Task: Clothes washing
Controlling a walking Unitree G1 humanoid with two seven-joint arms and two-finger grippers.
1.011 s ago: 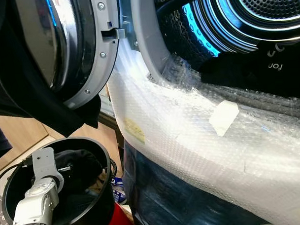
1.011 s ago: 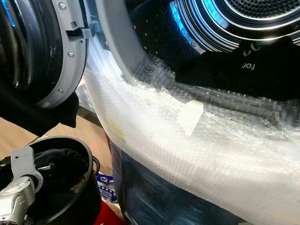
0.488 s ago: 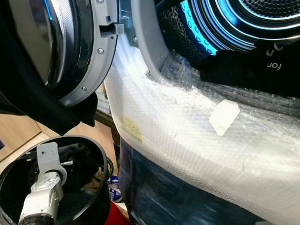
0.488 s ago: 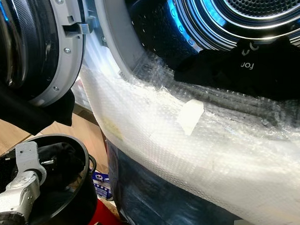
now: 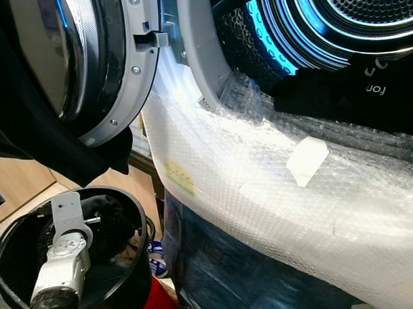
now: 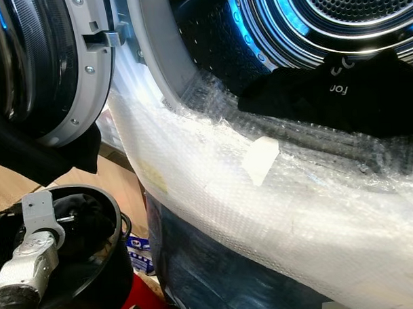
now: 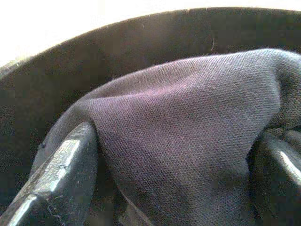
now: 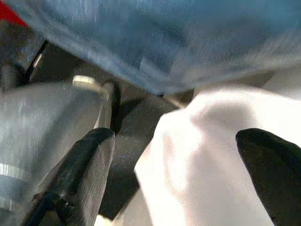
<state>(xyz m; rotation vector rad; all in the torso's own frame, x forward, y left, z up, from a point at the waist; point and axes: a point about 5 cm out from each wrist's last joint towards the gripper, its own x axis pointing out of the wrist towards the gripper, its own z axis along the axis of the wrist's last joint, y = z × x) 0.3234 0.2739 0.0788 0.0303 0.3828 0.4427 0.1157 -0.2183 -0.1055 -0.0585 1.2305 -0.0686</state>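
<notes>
Reaching into black bucket [image 5: 133, 279], left gripper [image 7: 174, 155] has jaws spread either side of dark garment [image 7: 188, 141], fabric bunched between, touching 1 finger; grip not confirmed. Bucket sits on floor below open washer door [image 5: 102, 70]. Another dark garment [image 5: 347, 88] lies in drum mouth above bubble wrap [image 5: 262, 186]. Right gripper [image 8: 183, 179] jaws wide, white cloth [image 8: 202, 169] between.

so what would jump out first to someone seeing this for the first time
The open washing machine drum, lit bright blue at upper right, with a dark garment lying in its mouth. Below it, bubble wrap covers the machine's front. At lower left, the left hand reaches into a black bucket, its fingers either side of dark cloth.
</notes>
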